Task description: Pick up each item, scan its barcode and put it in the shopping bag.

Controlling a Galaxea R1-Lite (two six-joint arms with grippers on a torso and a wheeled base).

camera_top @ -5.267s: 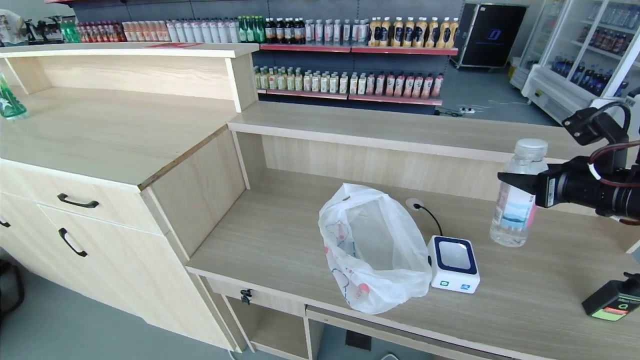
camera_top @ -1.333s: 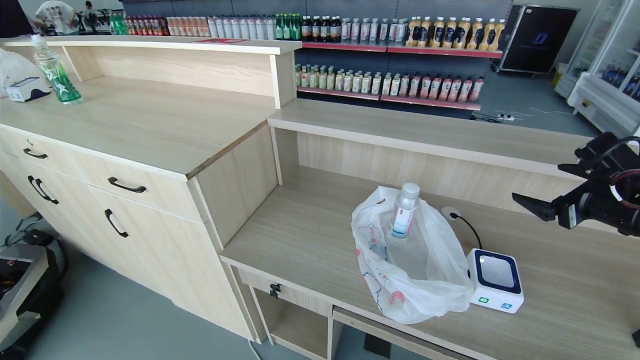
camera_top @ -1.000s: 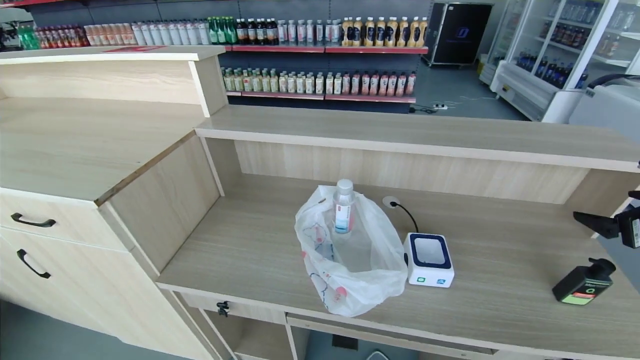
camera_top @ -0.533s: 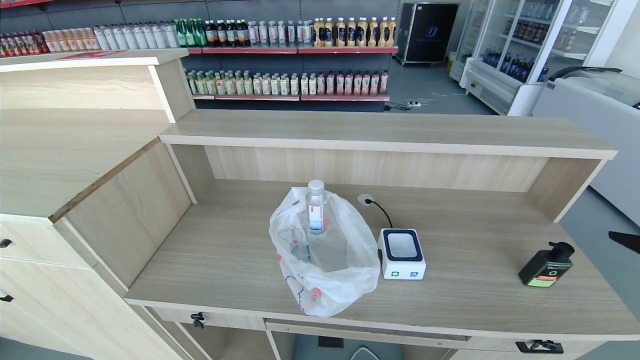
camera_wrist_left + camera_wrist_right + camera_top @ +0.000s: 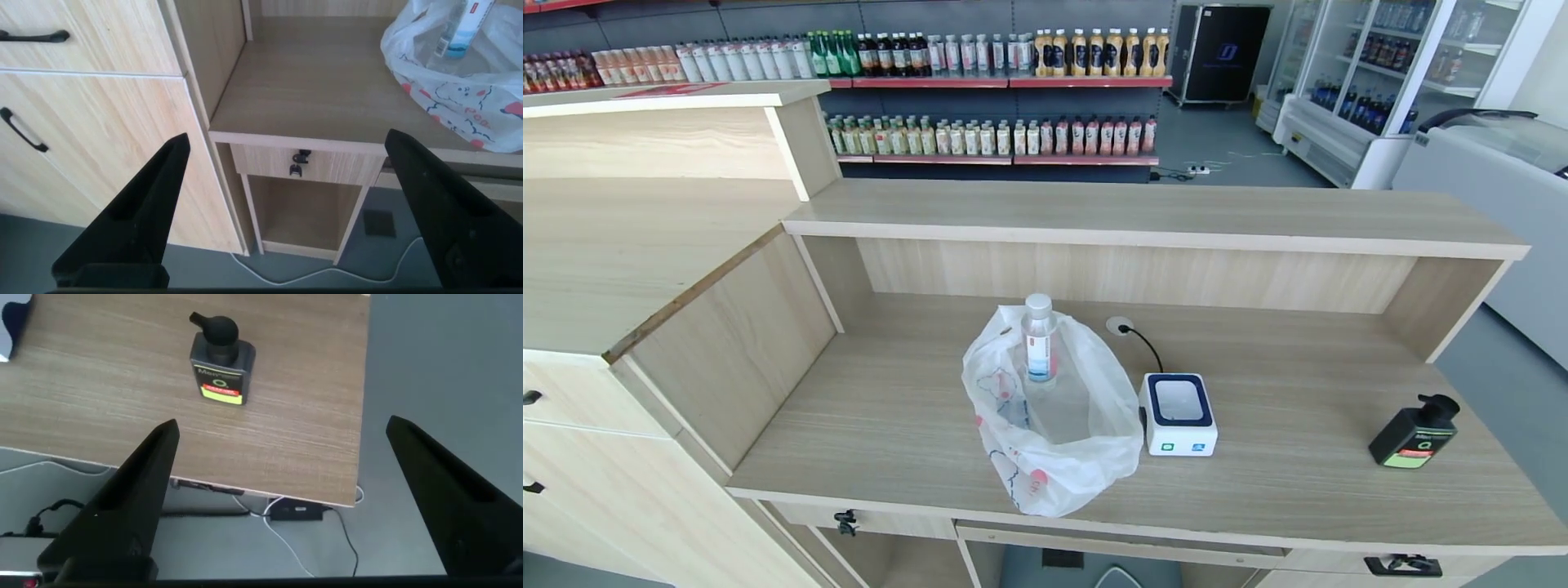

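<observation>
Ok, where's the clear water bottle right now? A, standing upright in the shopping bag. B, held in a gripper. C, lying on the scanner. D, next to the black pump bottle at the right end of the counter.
A: the water bottle stands upright inside the shopping bag, just left of the scanner, while the black pump bottle sits well apart toward the counter's right end.
</observation>
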